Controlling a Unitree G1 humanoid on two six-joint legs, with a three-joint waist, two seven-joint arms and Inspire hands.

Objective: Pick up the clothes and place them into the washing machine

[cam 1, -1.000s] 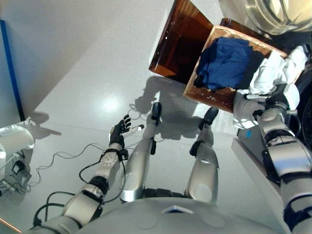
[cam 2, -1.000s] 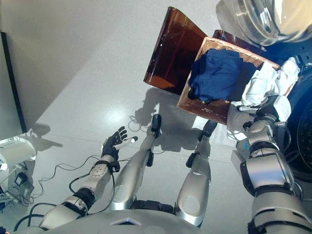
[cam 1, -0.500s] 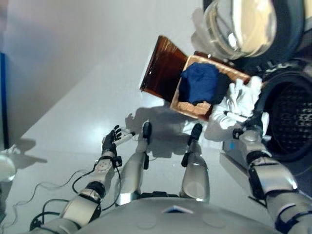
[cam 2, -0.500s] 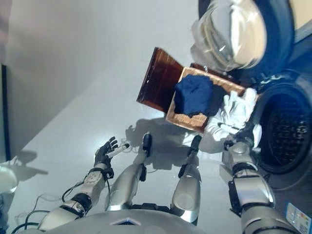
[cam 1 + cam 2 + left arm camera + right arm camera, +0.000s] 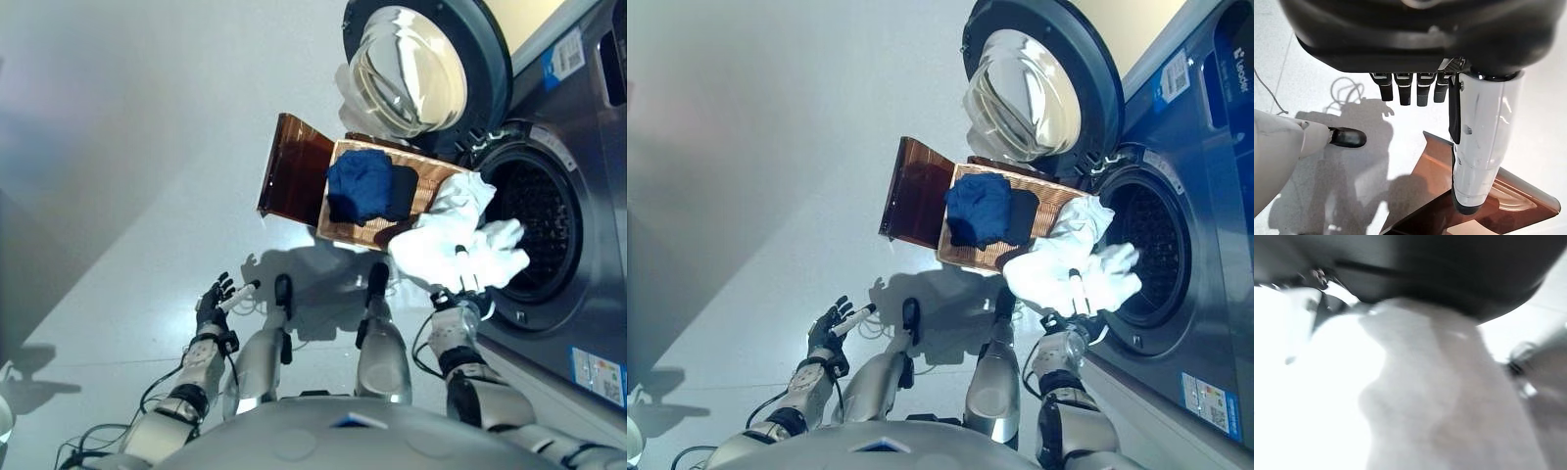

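My right hand (image 5: 460, 294) is shut on a white garment (image 5: 446, 245) and holds it up at the mouth of the washing machine's drum (image 5: 534, 230). One end of the cloth trails back over the wicker basket (image 5: 358, 230). A dark blue garment (image 5: 360, 184) lies in the basket, with a black piece (image 5: 400, 192) beside it. The basket rests on a dark brown box (image 5: 289, 174). The white cloth also shows close up in the right wrist view (image 5: 1327, 396). My left hand (image 5: 214, 300) hangs low at the left over the floor, fingers relaxed and empty.
The machine's round glass door (image 5: 411, 69) stands open above the basket. The grey machine front (image 5: 588, 294) rises at the right. The pale floor (image 5: 118, 196) spreads out to the left.
My right hand has lifted the white garment out of the basket and carried it right to the drum's mouth. The camera has tilted up toward the machine. My left hand stays idle.
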